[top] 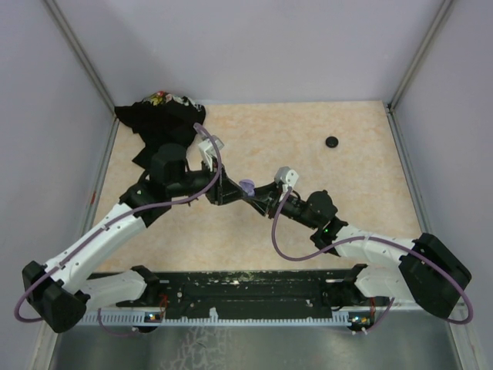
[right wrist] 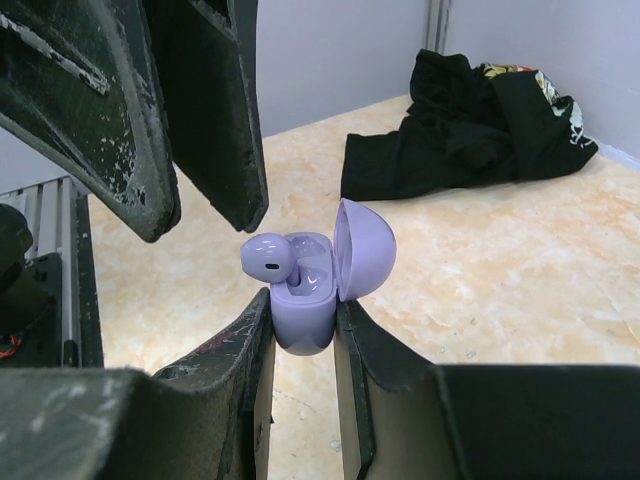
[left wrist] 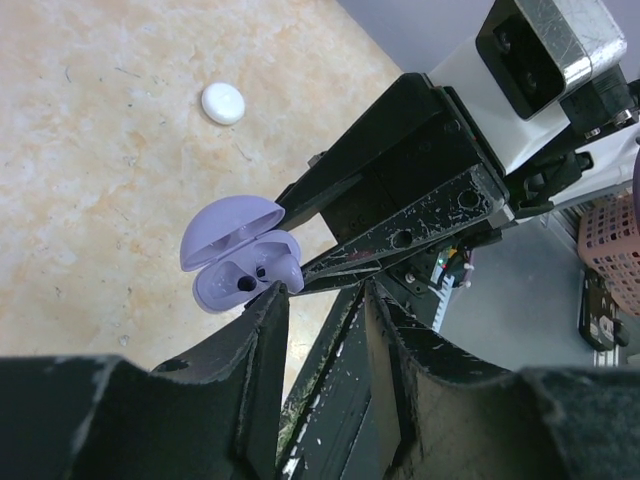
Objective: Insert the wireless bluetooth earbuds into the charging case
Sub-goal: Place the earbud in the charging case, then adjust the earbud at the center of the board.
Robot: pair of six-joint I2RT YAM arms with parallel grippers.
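Right gripper [right wrist: 303, 308] pinches the lavender charging case [right wrist: 303, 322] low on its body. The case appears lifted off the table [top: 362, 185] at mid-workspace, with the lid [right wrist: 362, 248] swung open. One lavender earbud [right wrist: 268, 257] sits in one well with its head riding above the rim, so it looks not fully seated. In the left wrist view the other well shows a dark hole. It is probably empty, but too small to be sure. Left gripper [left wrist: 325, 295] hangs just beside the case, fingers parted with nothing between them.

Risks:
- **Case twisting out:** the pinch is narrow on a smooth rounded shell, so a downward press on the bud could tip or twist the case out.
- **Bud popping free:** an off-axis push may pop the bud free, and it would drop to the table and roll.
- **Lid closing:** a left finger could knock the lid shut onto the raised bud.
- **Crowding:** both claws are close together, so finger-to-finger contact is likely if the approach is sloppy.

Around, near to far:
- Pink basket [left wrist: 610, 240] sits off past the table edge.
- White disc [left wrist: 222, 103] lies on the table, well apart from the case.
- Black disc [top: 332, 142] lies alone, farther back on the right.
- Black cloth [top: 162, 116] is bunched in the far left corner.

None of these sits between the claws and the case. The only obstruction is the right gripper's own fingers flanking the shell, which leave the open top as the way in.
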